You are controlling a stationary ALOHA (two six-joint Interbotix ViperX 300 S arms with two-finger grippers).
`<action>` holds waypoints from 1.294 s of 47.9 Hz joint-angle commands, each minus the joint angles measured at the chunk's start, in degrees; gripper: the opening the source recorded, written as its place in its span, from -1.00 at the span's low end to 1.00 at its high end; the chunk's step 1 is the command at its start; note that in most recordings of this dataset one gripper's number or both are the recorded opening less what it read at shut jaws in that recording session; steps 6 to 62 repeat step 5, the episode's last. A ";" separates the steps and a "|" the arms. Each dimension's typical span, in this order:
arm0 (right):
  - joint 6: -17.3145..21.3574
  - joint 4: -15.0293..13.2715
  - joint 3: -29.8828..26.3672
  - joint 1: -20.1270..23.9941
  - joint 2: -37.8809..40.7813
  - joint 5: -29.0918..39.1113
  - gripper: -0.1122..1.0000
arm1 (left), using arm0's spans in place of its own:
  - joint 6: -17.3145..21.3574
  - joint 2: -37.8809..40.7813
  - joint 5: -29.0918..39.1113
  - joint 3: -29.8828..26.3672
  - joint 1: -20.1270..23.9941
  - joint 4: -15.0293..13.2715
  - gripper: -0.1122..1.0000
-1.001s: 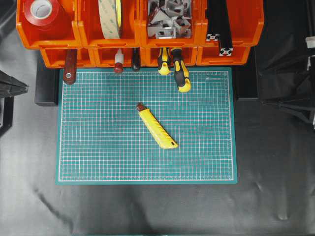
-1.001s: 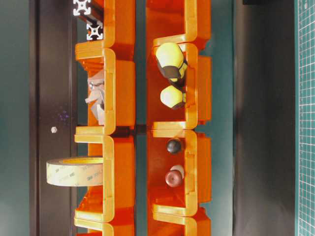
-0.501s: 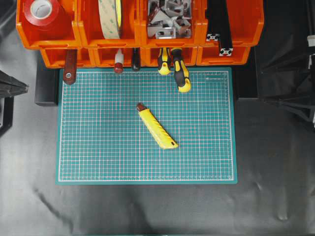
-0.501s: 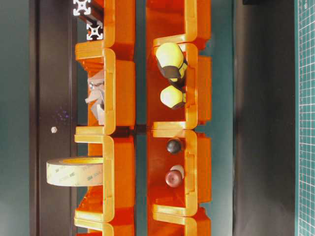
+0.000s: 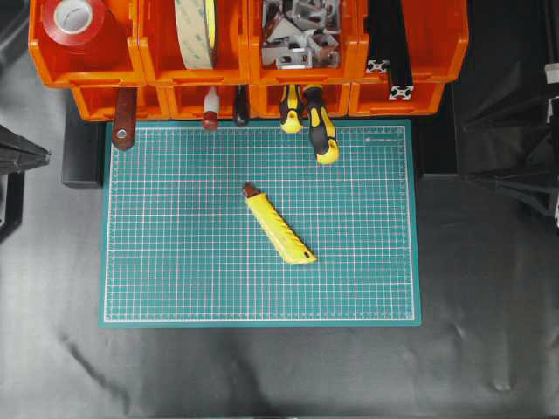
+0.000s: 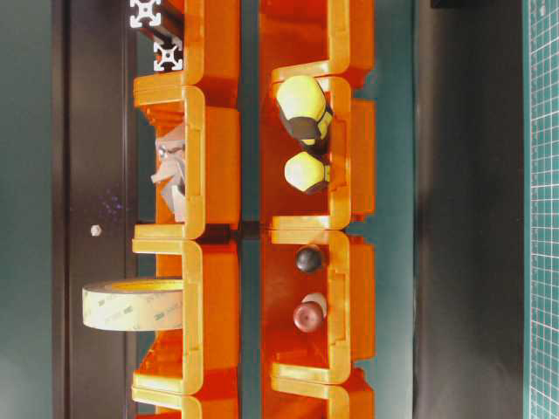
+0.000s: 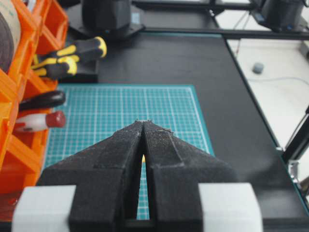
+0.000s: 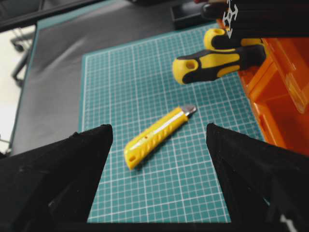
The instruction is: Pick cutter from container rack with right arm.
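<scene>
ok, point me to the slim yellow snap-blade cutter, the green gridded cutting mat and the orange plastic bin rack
slim yellow snap-blade cutter (image 5: pixel 279 225): overhead view, middle of its ridged body.
green gridded cutting mat (image 5: pixel 175 262): overhead view, bare grid left of the cutter.
orange plastic bin rack (image 5: pixel 437 35): overhead view, outer wall of the upper right bin.

Ridged yellow plastic on the cutter (image 5: pixel 279 225); glossy orange plastic on the container rack (image 5: pixel 262 70); matt gridded green mat (image 5: pixel 175 262); grainy matt black gripper fingers (image 7: pixel 164 150); bare grey metal brackets (image 5: pixel 301 30).
</scene>
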 commanded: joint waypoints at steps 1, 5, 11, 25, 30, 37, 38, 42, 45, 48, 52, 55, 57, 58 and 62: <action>0.00 -0.18 -0.79 -0.09 0.09 0.44 0.58 | -0.18 0.70 -0.35 -1.41 -0.09 0.18 -0.79; 0.00 -0.18 -0.70 -0.09 -0.18 0.53 0.58 | -0.18 0.70 -0.35 -1.41 0.00 0.18 -0.79; 0.00 -0.18 -0.70 -0.09 -0.18 0.53 0.58 | -0.18 0.70 -0.35 -1.41 0.00 0.18 -0.79; 0.00 -0.18 -0.70 -0.09 -0.18 0.53 0.58 | -0.18 0.70 -0.35 -1.41 0.00 0.18 -0.79; 0.00 -0.18 -0.70 -0.09 -0.18 0.53 0.58 | -0.18 0.70 -0.35 -1.41 0.00 0.18 -0.79; 0.00 -0.18 -0.70 -0.09 -0.18 0.53 0.58 | -0.18 0.70 -0.35 -1.41 0.00 0.18 -0.79; 0.00 -0.18 -0.70 -0.09 -0.18 0.53 0.58 | -0.18 0.70 -0.35 -1.41 0.00 0.18 -0.79; 0.00 -0.18 -0.70 -0.09 -0.18 0.53 0.58 | -0.18 0.70 -0.35 -1.41 0.00 0.18 -0.79; 0.00 -0.18 -0.70 -0.09 -0.18 0.53 0.58 | -0.18 0.70 -0.35 -1.41 0.00 0.18 -0.79; 0.00 -0.18 -0.70 -0.09 -0.18 0.53 0.58 | -0.18 0.70 -0.35 -1.41 0.00 0.18 -0.79; 0.00 -0.18 -0.70 -0.09 -0.18 0.53 0.58 | -0.18 0.70 -0.35 -1.41 0.00 0.18 -0.79; 0.00 -0.18 -0.70 -0.09 -0.18 0.53 0.58 | -0.18 0.70 -0.35 -1.41 0.00 0.18 -0.79; 0.00 -0.18 -0.70 -0.09 -0.18 0.53 0.58 | -0.18 0.70 -0.35 -1.41 0.00 0.18 -0.79; 0.00 -0.18 -0.70 -0.09 -0.18 0.53 0.58 | -0.18 0.70 -0.35 -1.41 0.00 0.18 -0.79; 0.00 -0.18 -0.70 -0.09 -0.18 0.53 0.58 | -0.18 0.70 -0.35 -1.41 0.00 0.18 -0.79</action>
